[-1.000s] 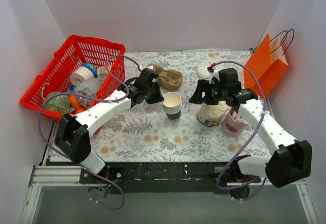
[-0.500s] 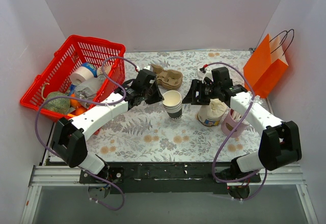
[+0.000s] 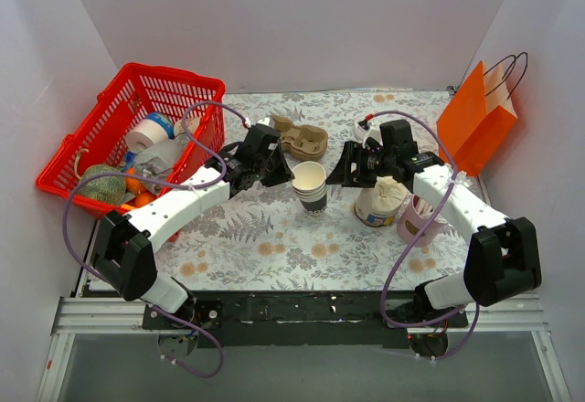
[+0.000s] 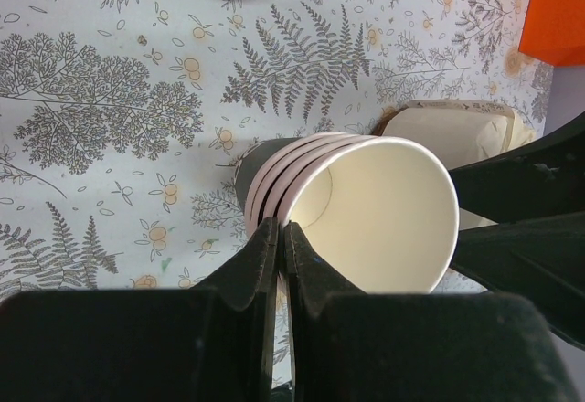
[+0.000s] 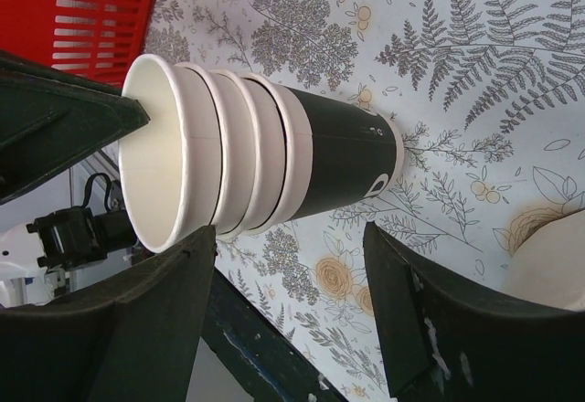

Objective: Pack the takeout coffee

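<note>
You are holding the right gripper open beside the lidless cup stack, the left gripper pinching its rim, while a round white item is standing upright just behind the right gripper, nearer that arm.

Cream-and-black cups, red basket
</note>
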`<state>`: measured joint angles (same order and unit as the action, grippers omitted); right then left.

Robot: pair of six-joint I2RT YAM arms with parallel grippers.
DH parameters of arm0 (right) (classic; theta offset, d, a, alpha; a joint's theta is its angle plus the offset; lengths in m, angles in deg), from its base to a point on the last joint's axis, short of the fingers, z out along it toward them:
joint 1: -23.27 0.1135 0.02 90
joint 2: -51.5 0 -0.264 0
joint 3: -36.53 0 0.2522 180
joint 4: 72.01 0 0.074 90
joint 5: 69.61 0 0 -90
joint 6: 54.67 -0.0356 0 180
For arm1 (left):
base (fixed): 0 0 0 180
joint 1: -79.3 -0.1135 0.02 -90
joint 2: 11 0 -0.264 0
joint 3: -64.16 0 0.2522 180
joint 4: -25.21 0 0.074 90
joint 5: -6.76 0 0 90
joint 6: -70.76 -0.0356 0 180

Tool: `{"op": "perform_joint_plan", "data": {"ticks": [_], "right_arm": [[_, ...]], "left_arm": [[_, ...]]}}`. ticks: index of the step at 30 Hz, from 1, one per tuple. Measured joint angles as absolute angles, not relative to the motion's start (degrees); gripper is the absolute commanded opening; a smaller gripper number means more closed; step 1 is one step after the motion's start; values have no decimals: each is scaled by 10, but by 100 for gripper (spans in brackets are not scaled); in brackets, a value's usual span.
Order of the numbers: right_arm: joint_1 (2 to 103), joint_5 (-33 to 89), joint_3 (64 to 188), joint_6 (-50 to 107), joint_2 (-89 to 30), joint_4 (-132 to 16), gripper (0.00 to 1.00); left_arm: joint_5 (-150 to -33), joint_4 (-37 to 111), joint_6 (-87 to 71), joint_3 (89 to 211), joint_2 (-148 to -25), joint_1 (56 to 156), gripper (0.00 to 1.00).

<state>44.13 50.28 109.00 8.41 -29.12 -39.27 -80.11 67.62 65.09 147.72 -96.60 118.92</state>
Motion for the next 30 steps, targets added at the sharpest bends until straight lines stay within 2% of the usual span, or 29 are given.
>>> {"op": "perform_joint_plan", "data": {"ticks": [10, 30], "right_arm": [[441, 506, 1099, 76, -291, -400, 73], [436, 484, 1059, 54, -312, -436, 65]], "left_arm": [[-807, 673, 649, 1477, -966, 1189, 0], [-886, 598, 662, 1426, -921, 1184, 0]]}}
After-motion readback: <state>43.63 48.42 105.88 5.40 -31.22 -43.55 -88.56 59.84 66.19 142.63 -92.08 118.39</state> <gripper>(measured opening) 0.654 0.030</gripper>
